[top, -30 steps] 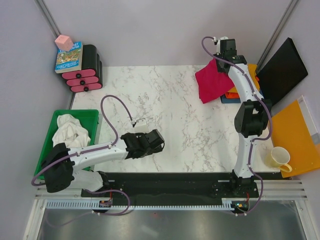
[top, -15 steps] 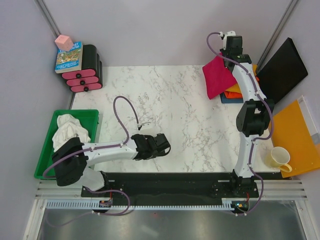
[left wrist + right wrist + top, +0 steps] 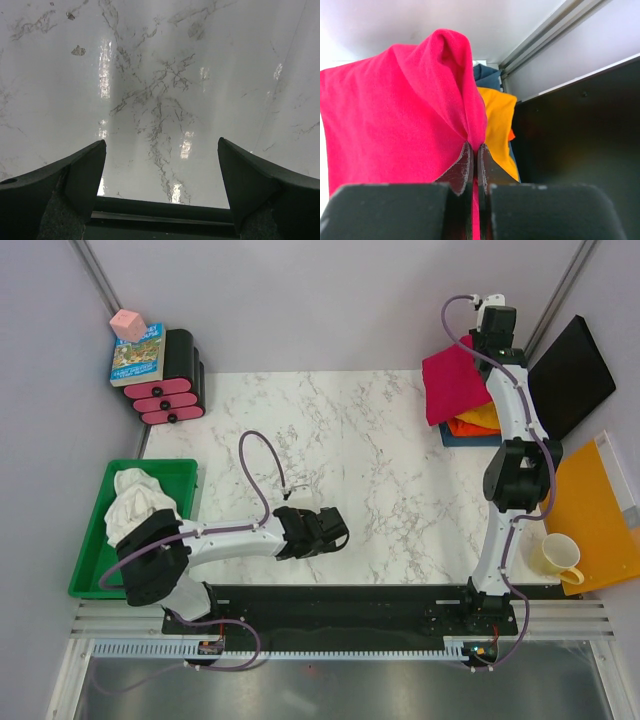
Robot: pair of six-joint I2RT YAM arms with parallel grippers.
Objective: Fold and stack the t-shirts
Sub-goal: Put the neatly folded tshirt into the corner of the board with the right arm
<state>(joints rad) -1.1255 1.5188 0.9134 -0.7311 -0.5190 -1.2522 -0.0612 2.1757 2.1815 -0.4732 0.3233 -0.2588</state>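
A crimson-red t-shirt (image 3: 453, 380) hangs folded from my right gripper (image 3: 487, 348), which is shut on a pinch of its cloth (image 3: 445, 90) at the table's back right. The right gripper (image 3: 475, 146) holds it over a stack of t-shirts: yellow-orange (image 3: 483, 416) (image 3: 497, 120), orange (image 3: 466, 427) and blue (image 3: 468, 439) (image 3: 487, 75). A white t-shirt (image 3: 140, 502) lies crumpled in the green bin (image 3: 95, 540) at the left. My left gripper (image 3: 336, 533) (image 3: 162, 142) stands open and holds nothing, low over the marble table (image 3: 160, 75) near its front edge.
Pink-and-black stacked cases (image 3: 172, 380) with a book (image 3: 138, 352) and a pink cube (image 3: 128, 324) sit at the back left. A black panel (image 3: 570, 375) leans at the back right. An orange board (image 3: 585, 510) and a cream mug (image 3: 558, 555) lie right of the table.
My right arm has carried the crimson shirt to the right and back, from the table's edge to above the stack. My left arm has slid a little to the right, still open.
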